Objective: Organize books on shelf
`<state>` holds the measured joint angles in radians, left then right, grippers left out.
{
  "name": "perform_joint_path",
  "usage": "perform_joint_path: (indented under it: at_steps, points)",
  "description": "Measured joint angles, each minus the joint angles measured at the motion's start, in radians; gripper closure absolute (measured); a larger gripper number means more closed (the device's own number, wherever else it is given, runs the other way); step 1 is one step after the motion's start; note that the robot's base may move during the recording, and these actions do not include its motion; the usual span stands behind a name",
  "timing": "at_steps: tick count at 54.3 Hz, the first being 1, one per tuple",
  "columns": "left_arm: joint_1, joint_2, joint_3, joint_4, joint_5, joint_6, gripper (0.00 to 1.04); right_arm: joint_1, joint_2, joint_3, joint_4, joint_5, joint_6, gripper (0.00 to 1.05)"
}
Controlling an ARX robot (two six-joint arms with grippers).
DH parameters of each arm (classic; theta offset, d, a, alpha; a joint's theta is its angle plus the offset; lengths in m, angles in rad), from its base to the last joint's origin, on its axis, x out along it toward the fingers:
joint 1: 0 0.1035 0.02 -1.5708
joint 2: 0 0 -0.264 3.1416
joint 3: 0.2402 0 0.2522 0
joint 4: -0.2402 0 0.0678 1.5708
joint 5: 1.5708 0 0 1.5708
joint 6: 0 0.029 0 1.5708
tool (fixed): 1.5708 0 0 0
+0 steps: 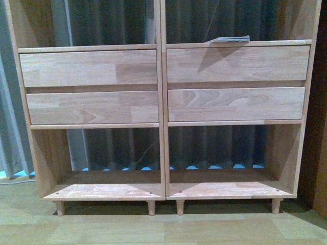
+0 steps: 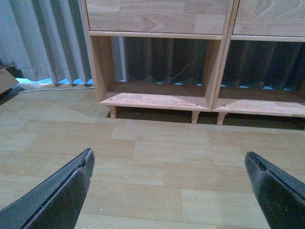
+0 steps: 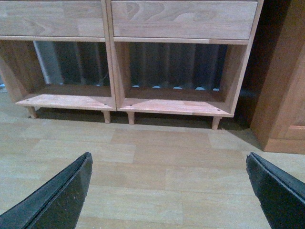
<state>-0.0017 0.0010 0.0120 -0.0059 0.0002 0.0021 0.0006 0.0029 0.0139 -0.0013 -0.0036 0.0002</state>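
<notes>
The shelf [image 1: 161, 102] is a light-wood bookcase of two columns with two plank drawer fronts in each and short peg legs. A thin pale book [image 1: 231, 39] lies flat on the board above the right column's upper drawer. The two bottom compartments hold nothing. No gripper shows in the front view. My left gripper [image 2: 168, 154] is open and empty above the wood floor, facing the shelf's lower left compartment [image 2: 157, 98]. My right gripper [image 3: 168, 156] is open and empty above the floor, facing the lower right compartment [image 3: 174, 104].
A grey curtain [image 1: 117, 20] hangs behind the backless shelf. A darker wooden cabinet [image 3: 283, 95] stands just right of the shelf. A cardboard edge [image 2: 6, 80] and a white cable [image 2: 52, 87] lie on the floor to the shelf's left.
</notes>
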Motion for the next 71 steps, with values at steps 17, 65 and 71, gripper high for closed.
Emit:
perform_joint_path:
  at_steps: [17, 65, 71]
  points:
    - [0.0, 0.0, 0.0, 0.0, 0.0, 0.0, 0.07, 0.0, 0.0, 0.0, 0.0, -0.001, 0.0, 0.07]
    - [0.0, 0.0, 0.0, 0.0, 0.0, 0.0, 0.07, 0.0, 0.0, 0.0, 0.0, 0.002, 0.0, 0.07]
    - [0.0, 0.0, 0.0, 0.0, 0.0, 0.0, 0.07, 0.0, 0.0, 0.0, 0.0, 0.003, 0.0, 0.07]
